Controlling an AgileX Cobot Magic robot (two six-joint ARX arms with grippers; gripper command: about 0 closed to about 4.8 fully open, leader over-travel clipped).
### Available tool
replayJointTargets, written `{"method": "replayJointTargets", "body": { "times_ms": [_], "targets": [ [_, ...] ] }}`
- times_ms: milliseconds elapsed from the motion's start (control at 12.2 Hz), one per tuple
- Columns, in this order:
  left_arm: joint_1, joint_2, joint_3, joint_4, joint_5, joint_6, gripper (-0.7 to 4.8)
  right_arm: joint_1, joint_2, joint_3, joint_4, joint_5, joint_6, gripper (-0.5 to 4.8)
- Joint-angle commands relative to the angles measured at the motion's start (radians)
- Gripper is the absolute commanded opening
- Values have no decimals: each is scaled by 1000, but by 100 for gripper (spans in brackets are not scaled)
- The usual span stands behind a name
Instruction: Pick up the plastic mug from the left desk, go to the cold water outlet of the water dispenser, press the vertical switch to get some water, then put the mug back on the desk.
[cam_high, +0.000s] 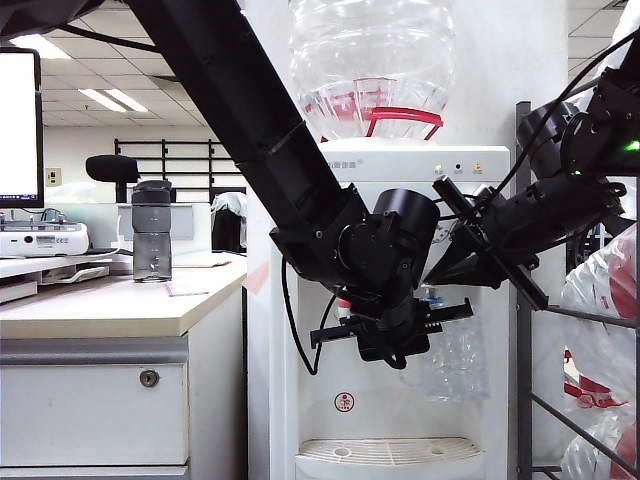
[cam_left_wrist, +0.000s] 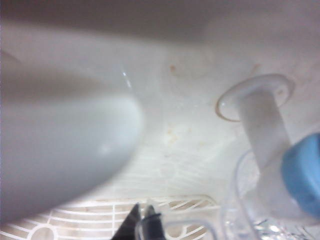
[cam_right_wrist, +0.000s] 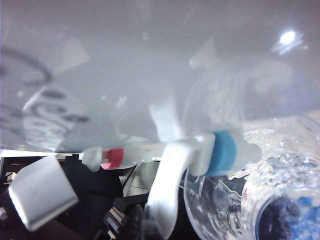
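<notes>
Centrally, the water dispenser (cam_high: 400, 300) stands as a white cabinet topped by a big clear bottle (cam_high: 370, 60), with the left desk (cam_high: 110, 310) beside it bearing a dark grey bottle (cam_high: 151, 232). From upper left, the left arm slants down across the cabinet front; the left gripper (cam_high: 400, 335) has its jaws clamped on the plastic mug (cam_high: 452, 360), held under the cold water outlet (cam_right_wrist: 223, 152) above the drip tray (cam_high: 390, 452). From the right, the right arm reaches level toward the taps; the right gripper (cam_high: 455, 250) has its jaws together. Beside the blue collar hangs the vertical switch (cam_right_wrist: 167, 195).
</notes>
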Motion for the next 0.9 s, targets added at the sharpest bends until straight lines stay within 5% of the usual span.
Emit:
{"method": "replayJointTargets", "body": {
  "times_ms": [82,899],
  "targets": [
    [-4,-13,6,58,5,-4,-7,3,1,2,-4,15,-19,-5],
    [-5,-13,6,57,17,24,-7,3,1,3,-51,24,-126,-5]
  ]
}}
